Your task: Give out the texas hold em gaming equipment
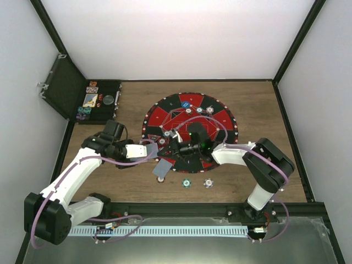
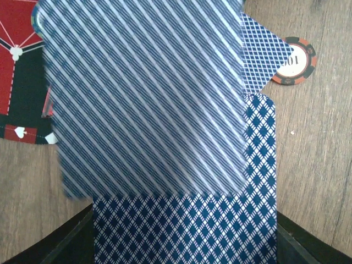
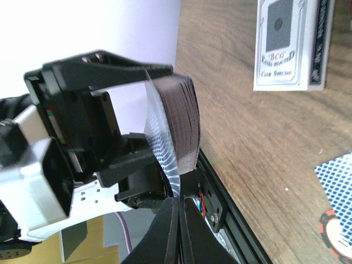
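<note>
My left gripper (image 1: 152, 151) is shut on a deck of blue-backed playing cards (image 2: 181, 231) and holds it above the wood at the mat's near-left edge. My right gripper (image 3: 180, 212) is shut on the edge of the top card (image 3: 162, 146), which is pulled partly off the deck (image 3: 184, 118) and looks blurred in the left wrist view (image 2: 143, 99). It meets the deck in the top view (image 1: 175, 149). One card (image 1: 163, 169) lies face down on the table beside a red-and-black chip (image 2: 295, 60). Two chips (image 1: 186, 182) (image 1: 208, 182) lie nearer the front.
The round red-and-black mat (image 1: 220, 118) carries several chips and a blue button (image 1: 186, 103) near its far rim. An open black case (image 1: 99, 100) with chips stands at the back left. A card box (image 3: 289, 44) lies on the wood.
</note>
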Robot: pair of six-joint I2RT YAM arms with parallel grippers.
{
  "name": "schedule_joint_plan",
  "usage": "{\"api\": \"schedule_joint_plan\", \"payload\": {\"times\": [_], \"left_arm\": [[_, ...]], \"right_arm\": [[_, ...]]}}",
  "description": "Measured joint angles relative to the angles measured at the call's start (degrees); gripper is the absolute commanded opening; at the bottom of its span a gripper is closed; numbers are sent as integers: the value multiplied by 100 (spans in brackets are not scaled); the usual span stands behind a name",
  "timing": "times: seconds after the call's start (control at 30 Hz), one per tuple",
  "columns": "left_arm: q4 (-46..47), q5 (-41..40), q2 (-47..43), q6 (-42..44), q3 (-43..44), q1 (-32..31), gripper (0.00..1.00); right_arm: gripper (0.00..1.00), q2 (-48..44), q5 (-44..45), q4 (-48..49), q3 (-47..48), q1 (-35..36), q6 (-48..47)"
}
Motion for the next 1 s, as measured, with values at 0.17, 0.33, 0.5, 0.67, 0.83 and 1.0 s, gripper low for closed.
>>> {"api": "schedule_joint_plan", "payload": {"times": [0.17, 0.33, 0.5, 0.67, 0.83, 1.0], "left_arm": [[-46, -87, -2, 0, -31, 0, 8], [-50, -107, -2, -2, -31, 0, 8], [-101, -111, -9, -4, -31, 0, 8], [-181, -111, -98, -26, -31, 0, 8], [-260, -125, -173, -79, -31, 0, 8], [-343, -175, -251, -120, -31, 0, 8]], "right_arm": [[1, -216, -72, -28, -48, -374, -33], [1, -319, -173, -181, -61, -723, -199], [1, 144, -208, -879, 614, -1069, -643], [1, 1244, -24, -1709, 2221, -1178, -1226], [1, 2404, 306, -2485, 3685, -1180, -1722], [9, 3355, 693, -3338, 4780, -1189, -2118]]}}
